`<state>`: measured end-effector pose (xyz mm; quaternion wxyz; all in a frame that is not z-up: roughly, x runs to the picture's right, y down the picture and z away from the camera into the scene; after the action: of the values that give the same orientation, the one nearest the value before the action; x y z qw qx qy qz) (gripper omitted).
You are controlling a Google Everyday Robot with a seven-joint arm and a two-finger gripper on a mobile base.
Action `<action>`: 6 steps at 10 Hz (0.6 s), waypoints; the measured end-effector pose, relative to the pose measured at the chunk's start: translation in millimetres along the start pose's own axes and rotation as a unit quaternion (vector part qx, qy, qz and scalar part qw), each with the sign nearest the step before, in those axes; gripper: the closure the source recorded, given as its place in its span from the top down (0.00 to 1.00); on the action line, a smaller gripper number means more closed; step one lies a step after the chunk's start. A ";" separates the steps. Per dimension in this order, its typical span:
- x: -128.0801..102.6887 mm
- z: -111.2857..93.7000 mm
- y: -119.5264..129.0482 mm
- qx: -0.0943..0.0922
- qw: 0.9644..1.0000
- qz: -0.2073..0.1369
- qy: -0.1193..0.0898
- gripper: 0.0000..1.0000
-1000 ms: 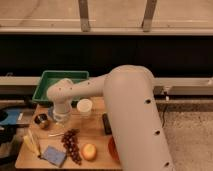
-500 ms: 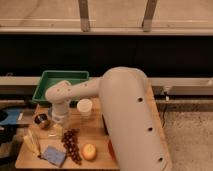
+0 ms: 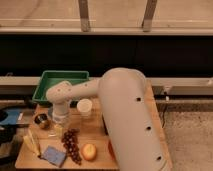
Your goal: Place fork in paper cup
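While the gripper (image 3: 60,124) hangs low over the table (image 3: 97,136), clenched or released I can't tell, the paper cup (image 3: 84,106) stands just beside it; fork not discernible.

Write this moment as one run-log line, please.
gripper: down at table, left of paper cup | fork: cannot be made out | paper cup: upright

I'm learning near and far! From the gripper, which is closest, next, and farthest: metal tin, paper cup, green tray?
The gripper hangs low, left of centre.
1. Metal tin, right beside it.
2. Paper cup, farther back right.
3. Green tray, at the back.
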<state>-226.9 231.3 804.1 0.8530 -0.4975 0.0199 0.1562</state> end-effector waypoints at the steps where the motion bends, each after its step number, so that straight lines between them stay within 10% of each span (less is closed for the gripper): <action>1: -0.7 -0.5 0.2 0.000 1.000 0.000 -0.001 0.24; 6: -2.3 8.7 1.7 -0.004 1.000 0.001 0.009 0.00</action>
<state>-230.6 239.0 807.4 0.8505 -0.5026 0.0268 0.1527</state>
